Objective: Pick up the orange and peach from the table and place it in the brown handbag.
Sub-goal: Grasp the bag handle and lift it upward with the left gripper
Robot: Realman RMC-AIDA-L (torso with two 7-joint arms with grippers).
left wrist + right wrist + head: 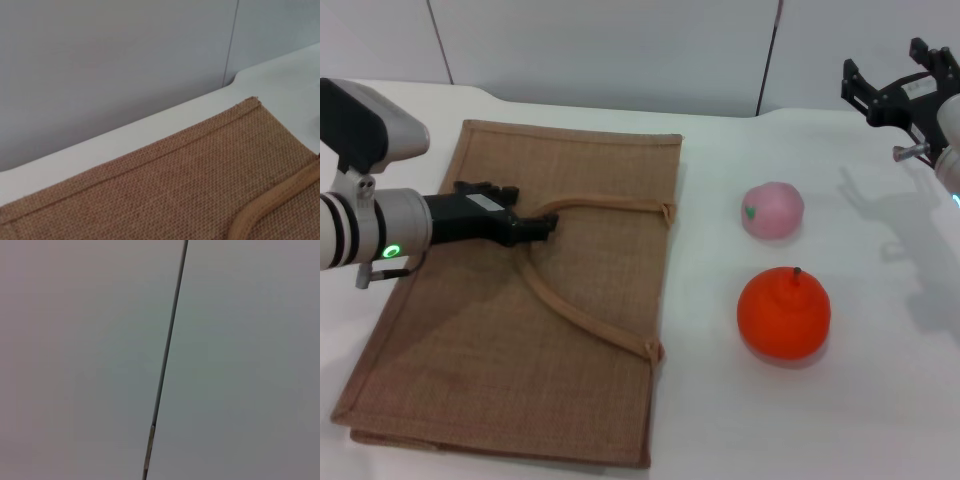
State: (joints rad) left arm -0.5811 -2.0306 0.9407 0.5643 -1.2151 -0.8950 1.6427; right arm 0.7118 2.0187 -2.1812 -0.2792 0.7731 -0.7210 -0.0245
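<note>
The brown handbag (520, 310) lies flat on the left half of the white table, with its handles (590, 318) spread across its top face. My left gripper (538, 228) hovers low over the bag, its tip at the bend of a handle. The left wrist view shows the bag's woven top (165, 190) and a strip of handle (272, 200). The orange (783, 313) sits on the table to the right of the bag. The peach (772, 211) sits just behind it. My right gripper (886, 72) is open and empty, raised at the far right, away from both fruits.
The white table (880, 420) stretches around the fruits. A pale wall (620, 50) runs along the table's back edge. The right wrist view shows only this wall with a dark seam (165, 360).
</note>
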